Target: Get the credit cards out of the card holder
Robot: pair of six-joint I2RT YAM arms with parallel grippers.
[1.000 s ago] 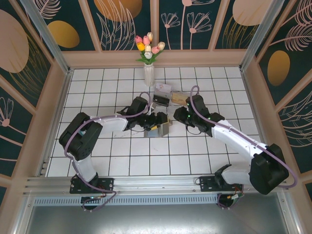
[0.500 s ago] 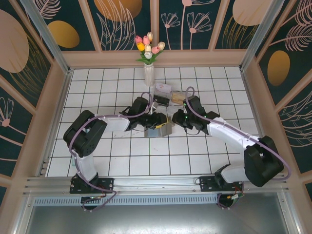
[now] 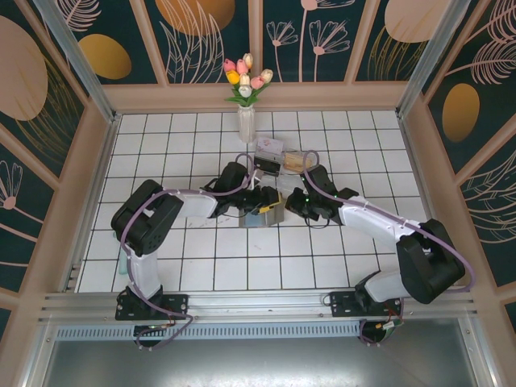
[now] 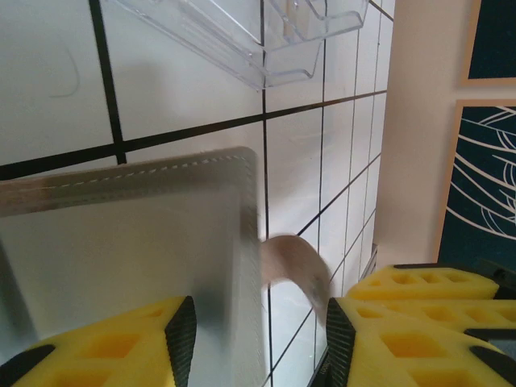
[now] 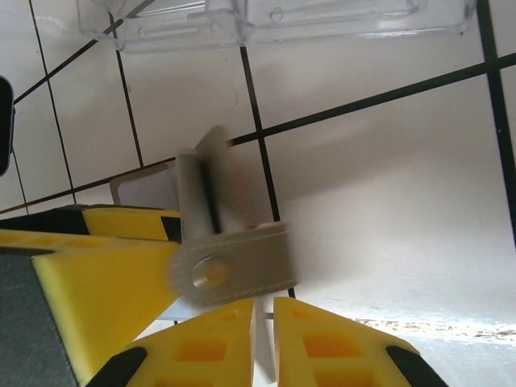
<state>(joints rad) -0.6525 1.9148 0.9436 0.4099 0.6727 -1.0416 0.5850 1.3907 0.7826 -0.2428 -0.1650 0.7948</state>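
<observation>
Card holder (image 4: 121, 242) lies on the tiles right at the fingertips of both grippers; how far it is unfolded I cannot tell. The left gripper (image 4: 256, 316) stands about half wide. One pad sits at the grey panel and the other is just off the panel's edge, with the closing tab (image 5: 234, 274) curling toward it. The right gripper (image 5: 264, 310), facing it, has its pads nearly together. The tab sits at their tips, but whether it is caught I cannot tell. The step looks like opening the holder: next the tab needs peeling back while the left pads pin the panel. Any cards inside are hidden. Beyond both sets of fingertips sits the clear tray (image 5: 274, 24). From above a tan thing (image 3: 297, 161) seems to lie in it, too small to name.
</observation>
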